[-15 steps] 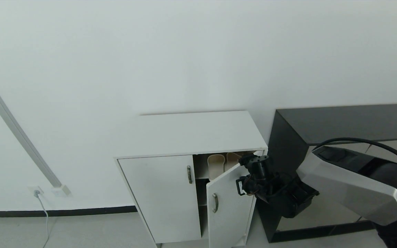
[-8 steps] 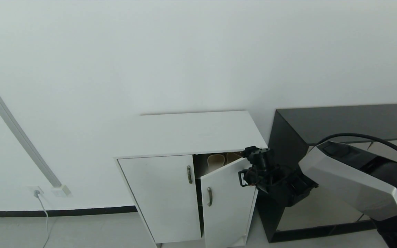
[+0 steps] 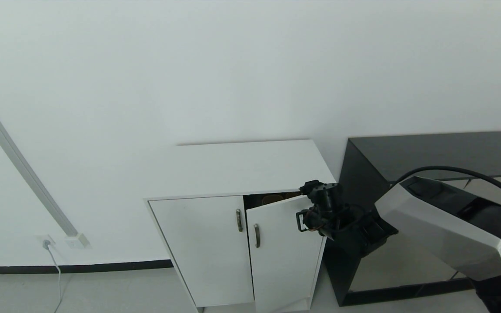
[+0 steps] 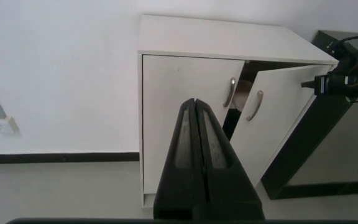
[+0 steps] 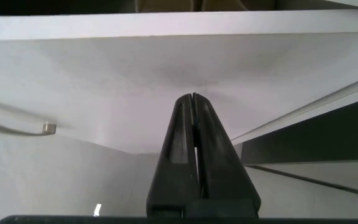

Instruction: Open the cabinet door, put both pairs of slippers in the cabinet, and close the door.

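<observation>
White wall (image 3: 233, 65) backs the cabinet (image 3: 242, 169); your right jaws, pressed together, face the ajar door (image 3: 283, 252) near its hinge side.

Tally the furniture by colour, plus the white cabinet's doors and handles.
White cabinet: 1
Black cabinet: 1
Doors: 2 (closed door, ajar door)
Handles: 2 (left handle, right handle)
Total: 6

One white cabinet (image 3: 242, 167), two doors (image 3: 202, 250) (image 3: 283, 261), two handles (image 3: 239, 220) (image 3: 257, 235).
</observation>
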Available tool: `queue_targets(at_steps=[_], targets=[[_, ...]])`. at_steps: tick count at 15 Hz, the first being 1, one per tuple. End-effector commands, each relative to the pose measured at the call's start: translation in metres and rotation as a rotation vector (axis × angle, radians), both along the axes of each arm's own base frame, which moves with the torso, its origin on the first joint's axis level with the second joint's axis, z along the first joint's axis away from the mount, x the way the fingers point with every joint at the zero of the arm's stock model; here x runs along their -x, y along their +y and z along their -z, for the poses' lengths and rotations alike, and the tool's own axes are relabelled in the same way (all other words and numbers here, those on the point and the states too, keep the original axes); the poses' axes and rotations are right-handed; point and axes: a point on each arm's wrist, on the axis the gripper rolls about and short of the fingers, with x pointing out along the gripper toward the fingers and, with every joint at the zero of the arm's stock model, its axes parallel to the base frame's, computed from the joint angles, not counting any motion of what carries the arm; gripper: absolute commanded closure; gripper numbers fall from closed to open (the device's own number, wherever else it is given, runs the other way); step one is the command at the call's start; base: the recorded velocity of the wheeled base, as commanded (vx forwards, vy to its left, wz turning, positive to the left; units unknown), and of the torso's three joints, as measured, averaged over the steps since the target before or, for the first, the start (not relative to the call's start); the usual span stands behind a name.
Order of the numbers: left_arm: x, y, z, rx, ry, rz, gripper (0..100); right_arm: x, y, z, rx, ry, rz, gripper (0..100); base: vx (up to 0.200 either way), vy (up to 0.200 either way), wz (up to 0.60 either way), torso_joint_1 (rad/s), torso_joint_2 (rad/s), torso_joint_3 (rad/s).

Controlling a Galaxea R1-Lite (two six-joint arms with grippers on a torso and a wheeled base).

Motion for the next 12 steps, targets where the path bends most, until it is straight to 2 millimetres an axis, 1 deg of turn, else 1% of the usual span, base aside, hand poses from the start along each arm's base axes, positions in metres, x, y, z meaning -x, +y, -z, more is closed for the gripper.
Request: queue_targets(at_steps=[1, 7, 12], targets=[[0.0, 0.0, 0.0, 0.001, 0.001, 0.0, 100, 0.002, 0.003, -0.007, -0.006, -0.01, -0.007, 100, 0.0, 0.0, 0.0, 0.0, 0.0, 0.0], [0.0, 0.0, 0.0, 0.001, 0.001, -0.001, 100, 0.004, 0.012, -0.014, -0.007, -0.011, -0.026, 100, 0.0, 0.0, 0.0, 0.0, 0.0, 0.0], [0.0, 0.0, 0.0, 0.001, -0.001, -0.001, 100, 0.002, 0.017, -0.019, -0.01, -0.02, -0.028, 100, 0.0, 0.0, 0.0, 0.0, 0.0, 0.0]])
